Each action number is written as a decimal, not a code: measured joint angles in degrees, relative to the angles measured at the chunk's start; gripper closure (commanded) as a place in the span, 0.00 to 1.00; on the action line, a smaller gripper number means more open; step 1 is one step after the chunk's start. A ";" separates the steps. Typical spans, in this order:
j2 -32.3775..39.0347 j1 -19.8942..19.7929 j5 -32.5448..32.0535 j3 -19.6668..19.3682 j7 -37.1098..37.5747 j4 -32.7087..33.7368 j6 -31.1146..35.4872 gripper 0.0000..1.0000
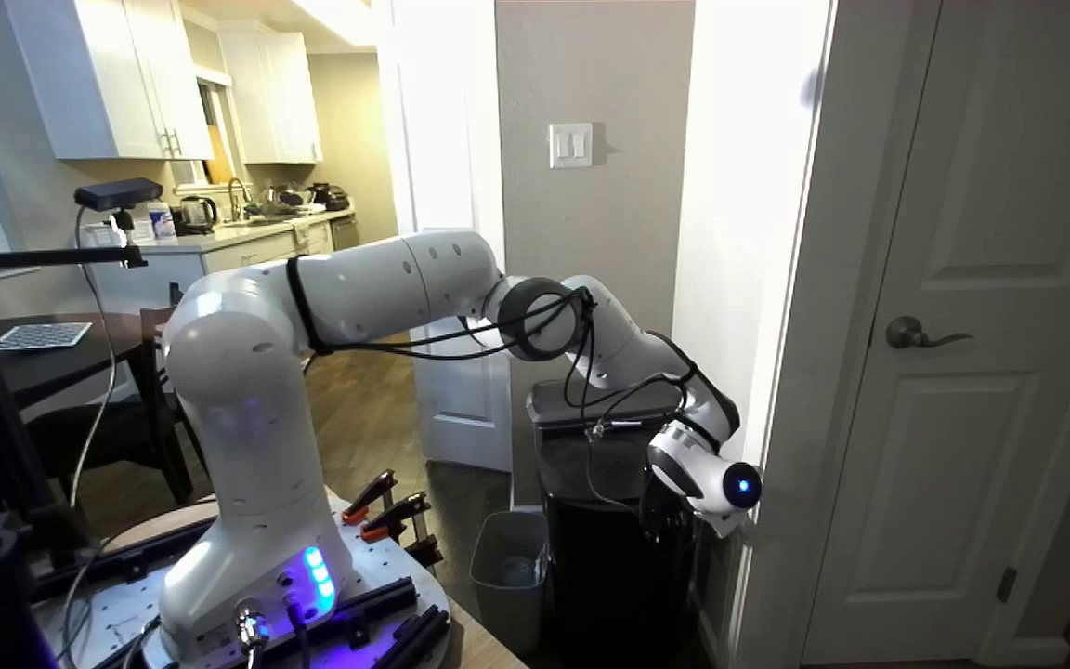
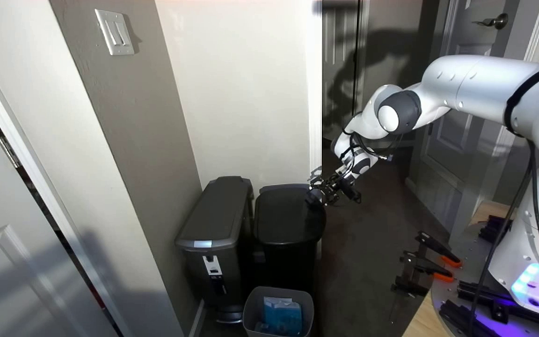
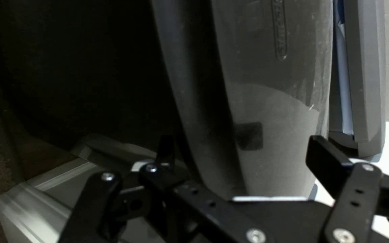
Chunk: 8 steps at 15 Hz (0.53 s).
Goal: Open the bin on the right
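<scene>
The bin, tall and black with a flat, slightly glossy lid, stands against the wall in both exterior views (image 1: 586, 469) (image 2: 286, 217). Its lid lies flat and shut. In the wrist view its pale-lit lid (image 3: 275, 101), rim band and dark side fill the middle. My gripper (image 2: 318, 193) is at the lid's edge on the door-frame side, and in an exterior view it is dark against the bin (image 1: 670, 511). In the wrist view the gripper (image 3: 240, 146) is open, one finger beside the rim, the other over the lid. Whether the fingers touch it I cannot tell.
A dark grey step bin (image 2: 218, 210) stands beside the black bin, along the wall. A small grey wastebasket (image 2: 249, 311) with a blue bag inside stands in front. A white door frame (image 1: 781, 372) is close to my wrist. Clamps (image 2: 433, 267) sit at the base table's edge.
</scene>
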 measured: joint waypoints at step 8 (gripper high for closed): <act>-10.94 3.11 0.05 -0.84 -0.59 -12.02 2.88 0.00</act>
